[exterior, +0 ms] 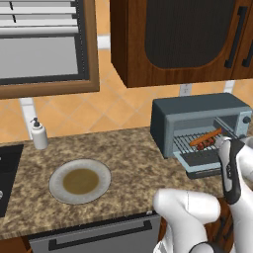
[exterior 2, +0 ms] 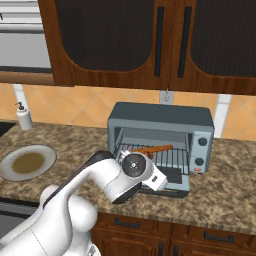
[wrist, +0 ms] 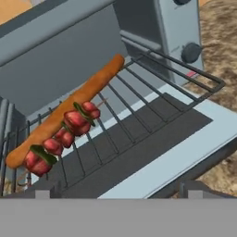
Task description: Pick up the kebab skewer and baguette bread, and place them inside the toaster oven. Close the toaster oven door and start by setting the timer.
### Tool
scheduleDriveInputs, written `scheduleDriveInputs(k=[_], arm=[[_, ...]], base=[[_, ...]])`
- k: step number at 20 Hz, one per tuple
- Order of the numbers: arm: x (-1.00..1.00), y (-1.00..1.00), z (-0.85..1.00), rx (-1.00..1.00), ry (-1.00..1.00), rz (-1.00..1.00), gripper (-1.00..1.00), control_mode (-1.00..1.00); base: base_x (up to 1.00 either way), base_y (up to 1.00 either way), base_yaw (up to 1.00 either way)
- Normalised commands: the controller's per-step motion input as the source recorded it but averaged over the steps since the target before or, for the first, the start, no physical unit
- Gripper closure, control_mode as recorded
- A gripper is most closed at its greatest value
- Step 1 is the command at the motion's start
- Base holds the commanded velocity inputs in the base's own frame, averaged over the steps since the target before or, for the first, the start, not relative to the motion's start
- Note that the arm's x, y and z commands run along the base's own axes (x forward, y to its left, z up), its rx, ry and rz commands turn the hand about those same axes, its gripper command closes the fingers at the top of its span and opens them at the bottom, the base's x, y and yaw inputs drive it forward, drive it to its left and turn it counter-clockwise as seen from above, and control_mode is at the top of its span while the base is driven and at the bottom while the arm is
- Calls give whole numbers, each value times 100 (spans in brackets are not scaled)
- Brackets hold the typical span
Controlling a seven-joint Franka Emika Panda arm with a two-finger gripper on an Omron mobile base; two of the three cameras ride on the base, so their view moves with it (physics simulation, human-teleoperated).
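Hand view: kebab skewer [wrist: 65, 134] beside baguette bread [wrist: 69, 109] on toaster oven [wrist: 60, 51] rack; pincer [wrist: 118, 192] wide, empty.

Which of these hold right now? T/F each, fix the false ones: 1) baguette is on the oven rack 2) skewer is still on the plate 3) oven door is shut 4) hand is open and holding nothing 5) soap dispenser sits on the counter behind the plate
1) True: the baguette bread lies on the wire rack of the toaster oven.
2) False: the kebab skewer lies on the rack beside the bread; the plate holds neither.
3) False: the toaster oven door is dropped open.
4) True: the hand is open and empty.
5) True: the soap dispenser.
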Motion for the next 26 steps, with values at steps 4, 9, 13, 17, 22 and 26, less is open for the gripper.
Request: scheduleDriveInputs(k=[4,9,13,17,22,26], arm=[[-14,0,-1,-23,-13,1,-100,-100],[-7,-3,-1,-21,-4,0,-100,-100],[-3,-13,-4,-14,0,7,-100,-100],[0,-1,-16,-15,0,5,-100,-100],[0,1,-5,-11,0,0,-100,-100],[0,0,0,-5,0,0,-100,-100]], base=[[0,0,0],[0,0,0],[0,0,0],[0,0,0],[0,0,0],[0,0,0]])
